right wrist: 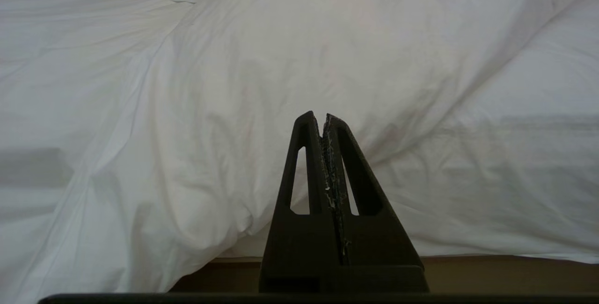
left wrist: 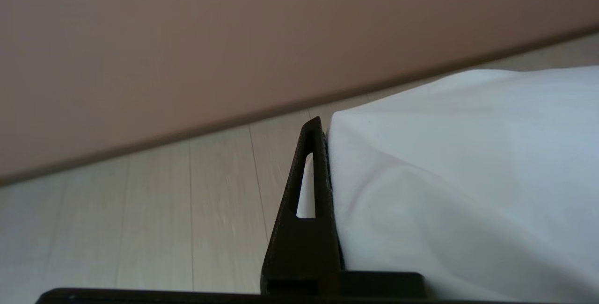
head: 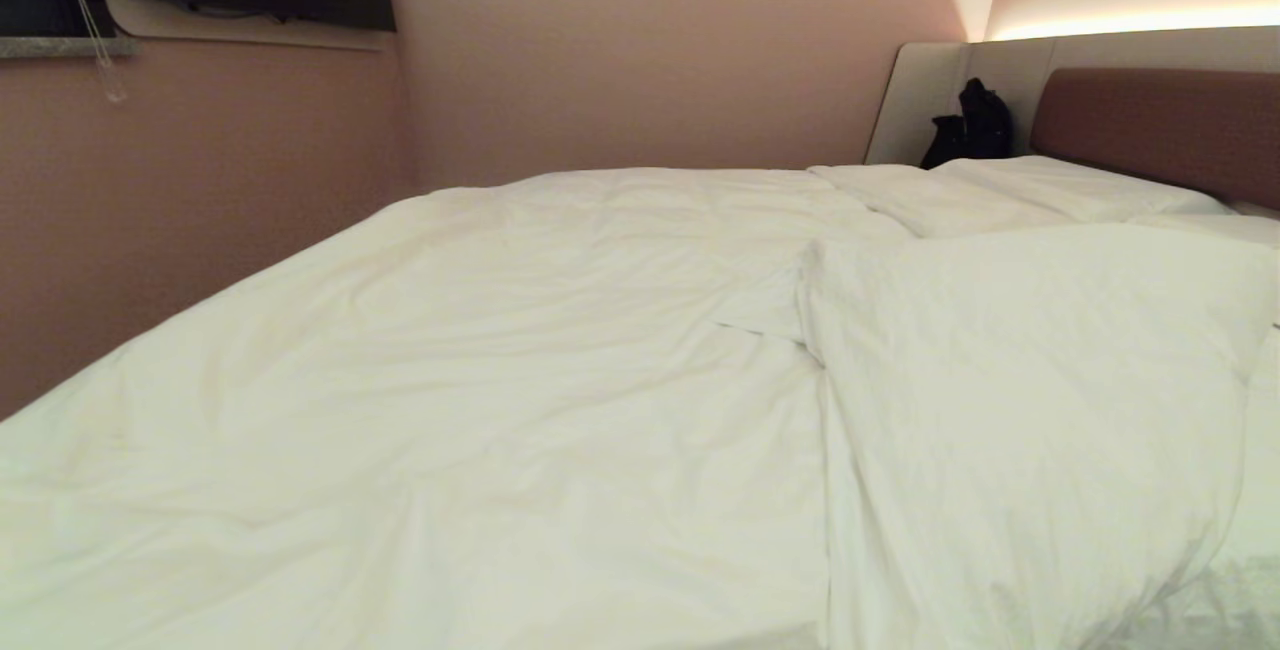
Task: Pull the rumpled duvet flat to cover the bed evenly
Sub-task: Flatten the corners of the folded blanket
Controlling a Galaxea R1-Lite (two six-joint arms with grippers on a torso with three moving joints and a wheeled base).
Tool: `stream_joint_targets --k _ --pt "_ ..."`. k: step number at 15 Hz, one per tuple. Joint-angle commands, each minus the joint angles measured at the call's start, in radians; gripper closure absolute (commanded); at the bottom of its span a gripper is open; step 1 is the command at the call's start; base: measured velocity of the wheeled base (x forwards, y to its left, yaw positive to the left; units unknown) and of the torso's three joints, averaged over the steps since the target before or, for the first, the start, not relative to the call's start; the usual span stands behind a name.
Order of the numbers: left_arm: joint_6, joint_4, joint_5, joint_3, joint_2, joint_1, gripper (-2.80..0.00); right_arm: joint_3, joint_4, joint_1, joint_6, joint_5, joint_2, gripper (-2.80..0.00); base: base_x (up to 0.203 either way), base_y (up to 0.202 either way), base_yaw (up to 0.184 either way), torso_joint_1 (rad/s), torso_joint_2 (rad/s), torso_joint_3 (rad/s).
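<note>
Two grippers, neither in head view. Left gripper [left wrist: 327, 128] clamped on duvet [head: 520, 370] corner, off the bed [head: 1160, 125] edge above floor [left wrist: 140, 220]. Right gripper [right wrist: 323, 119] closed, empty, facing duvet overhang at bed's side.

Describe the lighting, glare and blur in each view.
Head view: a bright light strip glares above the headboard, and the duvet is evenly lit. Left wrist view: the floor is fairly sharp. Right wrist view: dim, with soft shadows in the duvet's folds.
</note>
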Motion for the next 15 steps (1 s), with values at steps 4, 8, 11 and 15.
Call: stream_joint_targets --k 4,8,11,15 --pt "0.003 -0.007 -0.062 0.049 0.008 0.000 0.00 0.000 0.000 0.000 0.000 0.000 0.000 0.00 0.000 0.000 0.000 0.000 0.00 0.000" --pt "0.003 -0.008 -0.071 0.062 0.008 -0.002 0.00 0.000 0.000 0.000 0.000 0.000 0.000 0.00 0.000 0.000 0.000 0.000 0.00 0.000" --pt "-0.005 -0.006 -0.093 0.071 -0.002 -0.003 -2.80 0.000 0.000 0.000 0.000 0.000 0.000 0.00 0.000 0.000 0.000 0.000 0.00 0.000" --pt "-0.078 0.002 -0.148 0.115 -0.069 -0.024 -2.80 0.000 0.000 0.000 0.000 -0.001 0.000 0.00 0.000 0.000 0.000 0.000 0.00 0.000"
